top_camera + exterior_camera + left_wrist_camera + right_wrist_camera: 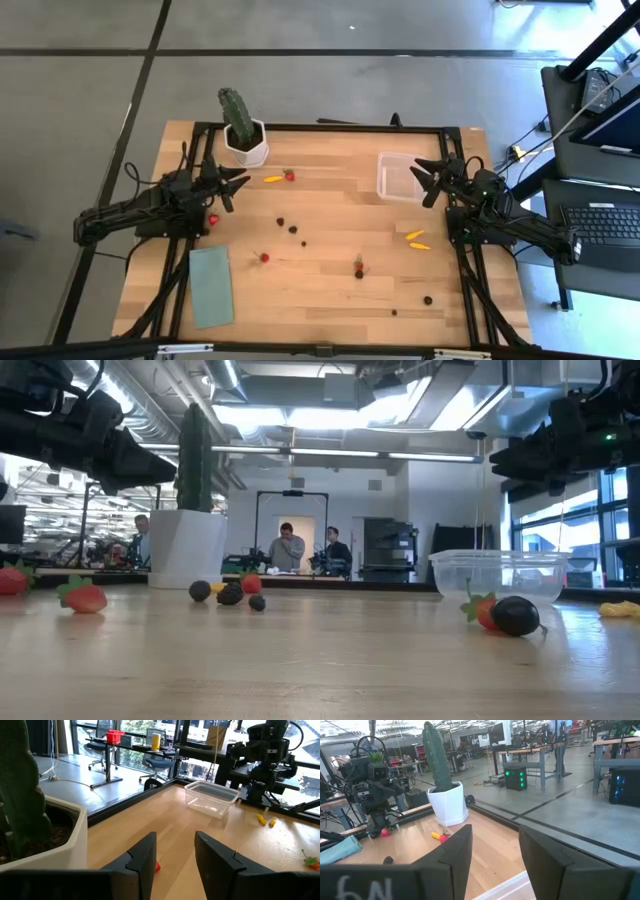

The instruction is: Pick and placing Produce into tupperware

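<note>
No brand or label on the container or the toys; the only writing sits on the right gripper's (491, 851) housing in its wrist view, two pale characters that could be "6N", too soft to trust.

The tupperware (399, 176) is clear, squarish with rounded corners, lidless and with nothing in it, sitting at the table's (330, 290) far right, just beside the right gripper (426, 177). That gripper hangs above the table with its jaws parted and nothing between them. Over on the left edge, the left gripper (229, 183) hangs near the white pot (246, 145) with the green cactus (236, 110), fingers apart with a modest gap, nothing held.

The produce is scattered across the wood: a yellow-orange piece (273, 179) touching a red strawberry (289, 175) close to the pot, three dark berries (292, 229) mid-table, a red piece (264, 257) beside the green pad (211, 285), another red one (212, 220) under the left arm, two yellow-orange pieces (416, 240) near the right arm, and a dark-and-red pair (358, 266) toward the front. From table height that dark berry (516, 615) looks glossy with a stem.
</note>
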